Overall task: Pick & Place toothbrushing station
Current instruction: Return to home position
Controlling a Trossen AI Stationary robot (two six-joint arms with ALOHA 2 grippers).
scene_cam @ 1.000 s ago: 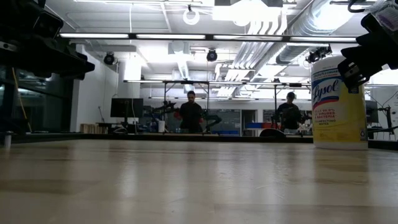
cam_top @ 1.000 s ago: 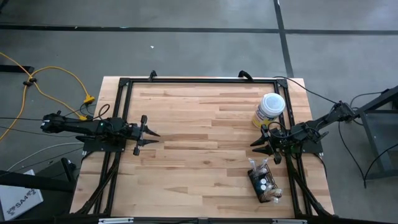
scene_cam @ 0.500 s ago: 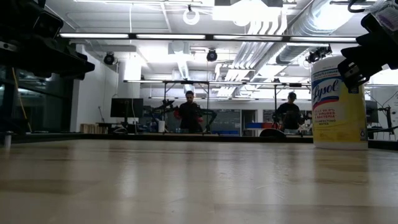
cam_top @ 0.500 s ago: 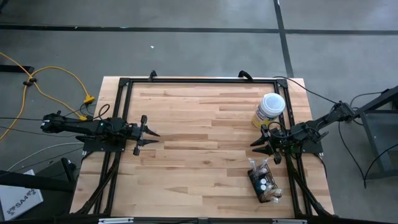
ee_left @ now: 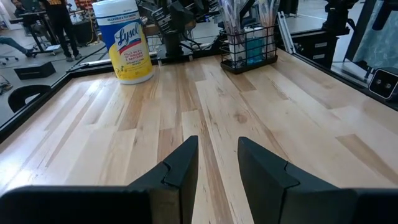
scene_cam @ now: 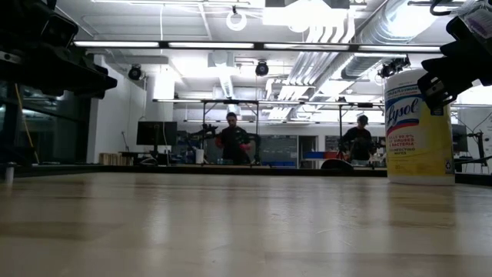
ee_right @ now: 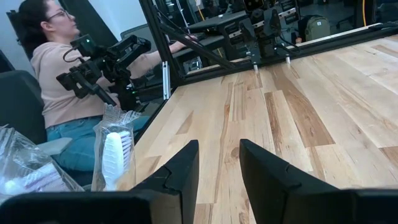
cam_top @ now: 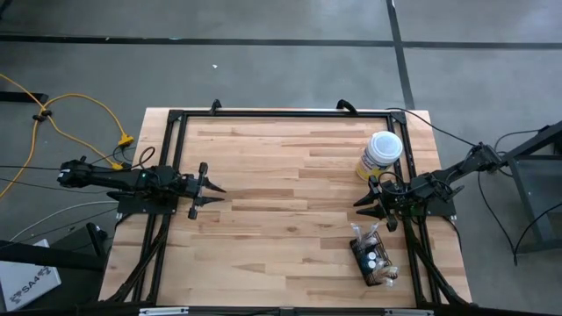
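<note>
The black wire-mesh basket (cam_top: pixel 372 256) stands on its base near the table's near right corner, holding wrapped toothbrushes; it also shows in the left wrist view (ee_left: pixel 250 43), and a wrapped toothbrush (ee_right: pixel 113 155) shows in the right wrist view. My right gripper (cam_top: pixel 361 203) hovers open above the table, just far of the basket and beside the yellow canister. My left gripper (cam_top: pixel 215 190) is open at the table's left side, far from the basket. Both are empty.
A yellow Lysol canister (cam_top: pixel 379 154) with a white lid stands at the right, far of my right gripper. A black frame (cam_top: pixel 281 113) runs round the table's edges. Bare wood lies between the two grippers. A seated person (ee_right: pixel 62 81) shows beyond the table's near edge; people stand far back in the room.
</note>
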